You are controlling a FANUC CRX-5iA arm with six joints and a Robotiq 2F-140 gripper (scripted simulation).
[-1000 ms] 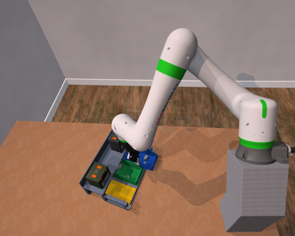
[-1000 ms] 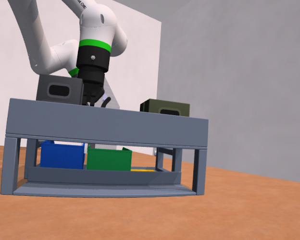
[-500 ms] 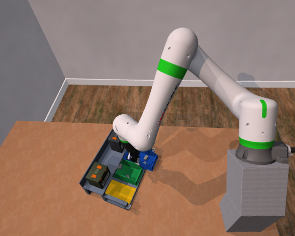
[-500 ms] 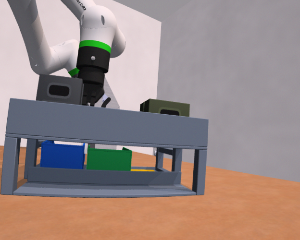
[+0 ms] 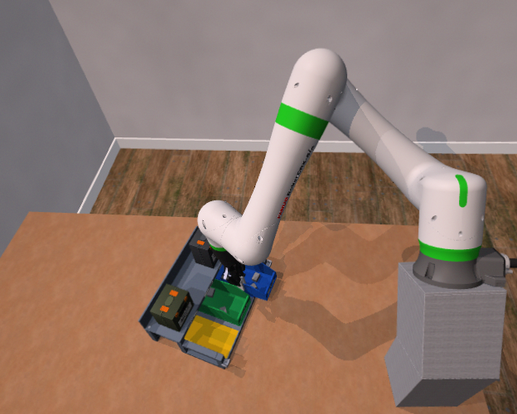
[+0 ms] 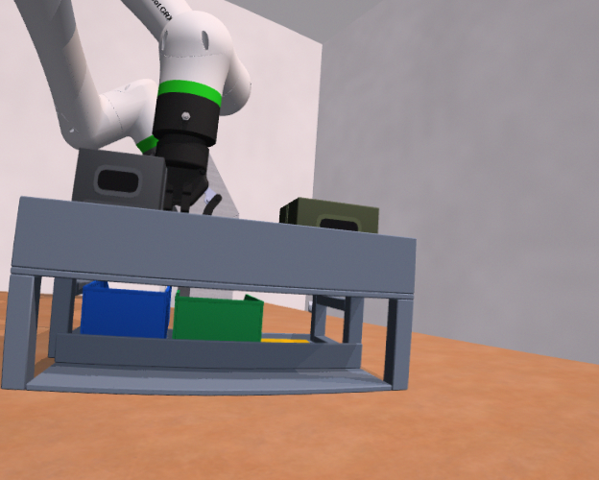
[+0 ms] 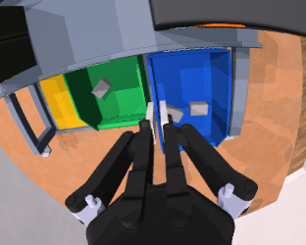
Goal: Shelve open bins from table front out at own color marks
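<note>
The black gripper [image 5: 234, 279] [image 6: 184, 197] [image 7: 157, 110] has its fingertips slightly apart, clamped on nothing, straddling the near side wall of the blue bin [image 5: 263, 286] [image 6: 125, 312] [image 7: 188, 73], which sits beside the green bin [image 5: 233, 301] [image 6: 217, 320] [image 7: 125, 105] in the grey shelf [image 5: 166, 284] [image 6: 214, 252] [image 7: 239, 93].

Top view: a plain grey wall [image 5: 194, 64] spans 12 o'clock; a darker side wall [image 5: 34, 108] stands at 10. White skirting board [image 5: 194, 143] runs along their foot and turns at the corner. Floor [image 5: 163, 180] [image 7: 301, 132]: brown, wood-grained planks. Table [image 5: 77, 293] [image 6: 299, 435] [image 7: 272, 162]: orange-brown top, mottled finish, with soft overlapping shadows towards 4 o'clock in the top view. Exterior view: a pale, brightly lit wall [image 6: 279, 109] at 11 o'clock meets a shaded grey wall [image 6: 449, 150] at 2; a grey ceiling [image 6: 299, 14] shows at 12.
</note>
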